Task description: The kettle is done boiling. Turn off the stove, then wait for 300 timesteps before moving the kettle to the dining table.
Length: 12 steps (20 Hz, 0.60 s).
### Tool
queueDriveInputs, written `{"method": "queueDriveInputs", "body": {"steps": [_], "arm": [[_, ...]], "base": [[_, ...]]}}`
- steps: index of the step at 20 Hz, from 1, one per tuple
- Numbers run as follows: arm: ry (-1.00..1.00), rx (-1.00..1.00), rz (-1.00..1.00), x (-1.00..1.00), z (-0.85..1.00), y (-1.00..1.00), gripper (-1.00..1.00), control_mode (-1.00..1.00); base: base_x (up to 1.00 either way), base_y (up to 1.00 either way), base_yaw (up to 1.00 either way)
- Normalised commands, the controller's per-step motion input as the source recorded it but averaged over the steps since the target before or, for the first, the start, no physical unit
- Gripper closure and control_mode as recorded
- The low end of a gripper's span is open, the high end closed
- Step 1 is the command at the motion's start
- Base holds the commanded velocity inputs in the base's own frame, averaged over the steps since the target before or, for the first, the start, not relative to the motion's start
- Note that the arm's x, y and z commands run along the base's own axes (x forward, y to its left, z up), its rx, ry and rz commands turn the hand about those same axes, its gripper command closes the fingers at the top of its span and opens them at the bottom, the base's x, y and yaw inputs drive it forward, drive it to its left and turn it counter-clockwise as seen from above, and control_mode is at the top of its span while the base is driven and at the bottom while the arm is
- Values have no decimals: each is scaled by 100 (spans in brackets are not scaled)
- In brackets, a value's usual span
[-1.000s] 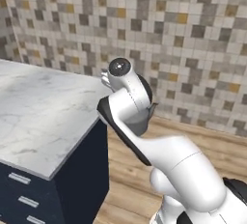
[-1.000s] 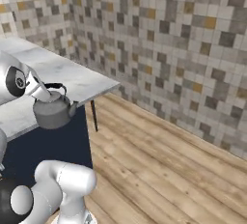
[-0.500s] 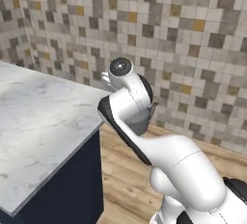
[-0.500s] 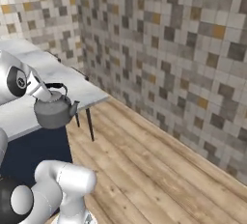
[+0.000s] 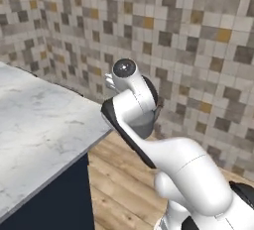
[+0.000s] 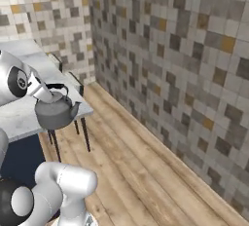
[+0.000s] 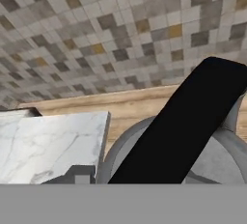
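My gripper [image 6: 50, 90] is shut on the black arched handle of the small grey kettle [image 6: 55, 114], which hangs upright with its spout pointing right, just past the corner of a white-grey marble slab [image 6: 17, 115]. In the hand view the black handle [image 7: 190, 121] runs diagonally right in front of the camera, with the kettle's grey body [image 7: 223, 156] below it and the slab's corner [image 7: 53, 141] to the left. The slab [image 5: 39, 125] rests on a dark navy base [image 5: 59, 199]; I cannot tell whether it is the dining table. The stove is out of view.
Thin dark legs [image 6: 85, 133] stand under the slab's end. A mosaic-tiled wall [image 6: 185, 64] runs along the right and a wooden floor [image 6: 146, 171] lies below. My own white arm [image 5: 149, 140] blocks the middle of the left base view.
The whole picture has shifted in both base views, so the base has moved and turned; the slab now sits further left. The kettle stays held in the same grip.
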Motion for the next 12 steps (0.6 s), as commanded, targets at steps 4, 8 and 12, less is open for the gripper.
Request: {"method": "queueDriveInputs", "body": {"steps": [4,8,12], "arm": [[0,0,0,0,0,0,100,100],[0,0,0,0,0,0,100,100],[0,0,0,0,0,0,100,100]], "base": [[58,-54,33],[59,-51,34],[61,-49,35]]}}
